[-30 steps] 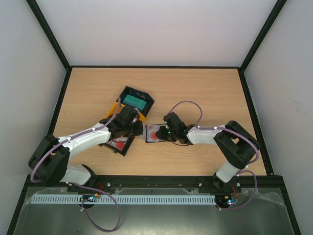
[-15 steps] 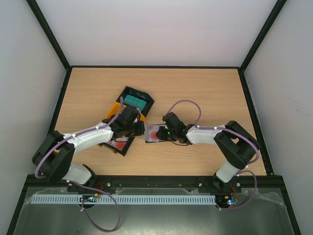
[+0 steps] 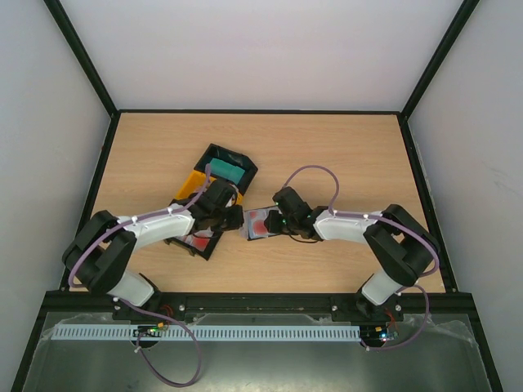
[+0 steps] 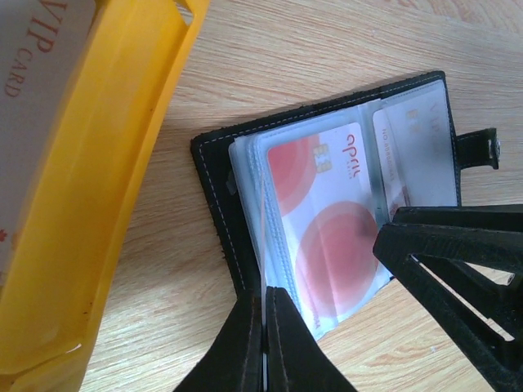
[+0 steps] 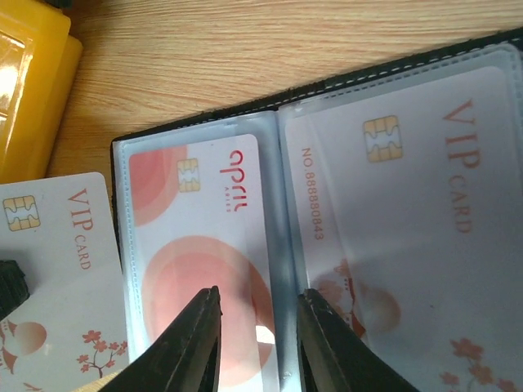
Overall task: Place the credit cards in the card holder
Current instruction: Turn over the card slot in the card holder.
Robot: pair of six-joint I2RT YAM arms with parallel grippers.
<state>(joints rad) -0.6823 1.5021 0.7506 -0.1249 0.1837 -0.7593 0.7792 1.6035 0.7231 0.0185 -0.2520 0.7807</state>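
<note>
The black card holder (image 3: 258,223) lies open on the table, its leather edge in the left wrist view (image 4: 214,180) and the right wrist view (image 5: 204,114). Its clear sleeves hold a red-and-white card (image 4: 327,212) (image 5: 196,245) and a pale VIP card (image 5: 409,229). My left gripper (image 3: 233,216) (image 4: 266,314) is shut on a pale VIP card (image 5: 57,253), seen edge-on at the holder's left edge. My right gripper (image 3: 274,222) (image 5: 257,314) is open, fingers straddling the sleeves' fold. Teal cards (image 3: 225,168) sit in a black tray.
A yellow tray (image 3: 193,181) (image 4: 106,163) (image 5: 33,90) holding pale cards lies just left of the holder. A black tray (image 3: 245,166) stands behind it. Another black tray (image 3: 204,249) with red-and-white cards lies under my left arm. Black frame rails edge the table.
My left gripper has moved down, bringing the pale card up to the holder's left edge. The right gripper stays on the holder.
</note>
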